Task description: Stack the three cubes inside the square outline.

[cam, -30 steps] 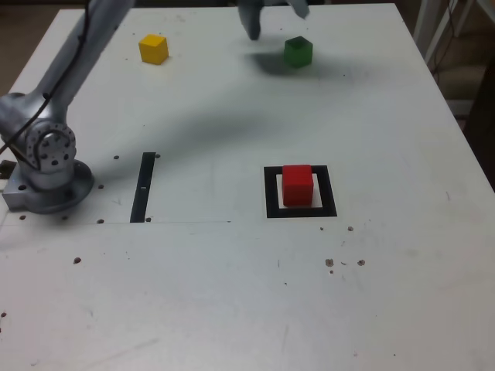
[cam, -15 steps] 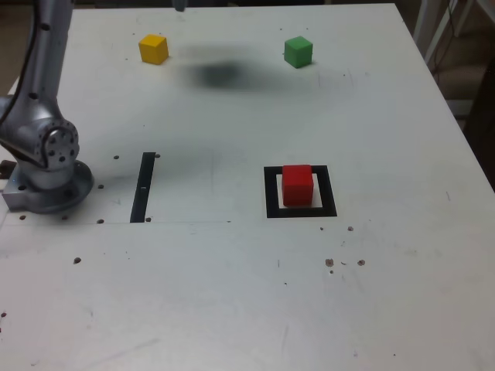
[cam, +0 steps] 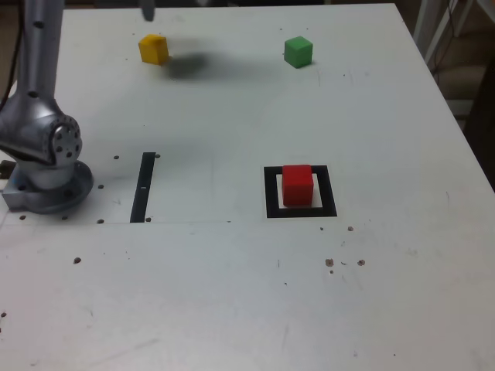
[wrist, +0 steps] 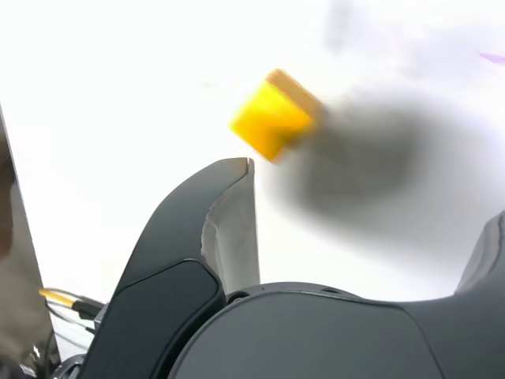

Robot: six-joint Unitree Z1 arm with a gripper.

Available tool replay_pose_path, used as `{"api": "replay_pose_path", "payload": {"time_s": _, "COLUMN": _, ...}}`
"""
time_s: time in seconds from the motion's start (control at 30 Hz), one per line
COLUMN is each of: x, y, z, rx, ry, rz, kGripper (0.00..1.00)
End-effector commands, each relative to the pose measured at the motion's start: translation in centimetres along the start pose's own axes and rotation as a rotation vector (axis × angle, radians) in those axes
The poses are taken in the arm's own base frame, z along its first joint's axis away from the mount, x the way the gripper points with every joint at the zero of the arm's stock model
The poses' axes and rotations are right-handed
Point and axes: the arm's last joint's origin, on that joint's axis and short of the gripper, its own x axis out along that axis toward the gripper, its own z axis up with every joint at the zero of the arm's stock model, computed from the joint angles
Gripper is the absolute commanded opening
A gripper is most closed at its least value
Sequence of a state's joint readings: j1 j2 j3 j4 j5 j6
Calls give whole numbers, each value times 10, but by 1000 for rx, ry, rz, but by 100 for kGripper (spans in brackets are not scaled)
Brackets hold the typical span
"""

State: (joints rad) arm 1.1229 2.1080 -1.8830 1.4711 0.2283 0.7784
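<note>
The red cube is seen seated inside the square outline near the middle of the worktop, so the base of the stack is judged to be in place. The green cube is left at the far edge toward the exterior view's right, well apart from everything else, and the yellow cube sits at the far edge toward the exterior view's left. The step in hand is judged to be the approach to the yellow cube as the second block. In the wrist view the claw is shown spread wide and empty, one dark finger rising in the foreground and the other only glimpsed at the frame's edge, with the yellow cube lying on the worktop beyond the fingertips and not yet between them. In the exterior view only a dark blurred tip of the claw is caught above that cube, with its shadow cast just beside it. For the next move, the claw would need to be centred over the yellow cube, lowered until both fingers flank its sides, and only then pressed together; the cube appears turned at an angle to the fingers, so some wrist alignment is likely called for.
</note>
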Motion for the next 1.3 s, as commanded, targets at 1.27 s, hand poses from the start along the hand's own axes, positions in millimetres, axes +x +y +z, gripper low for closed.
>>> {"api": "replay_pose_path", "payload": {"time_s": 1.27, "x": 78, "y": 33, "z": 0, "rx": -33, "ry": 71, "rz": -87, "kGripper": 99}}
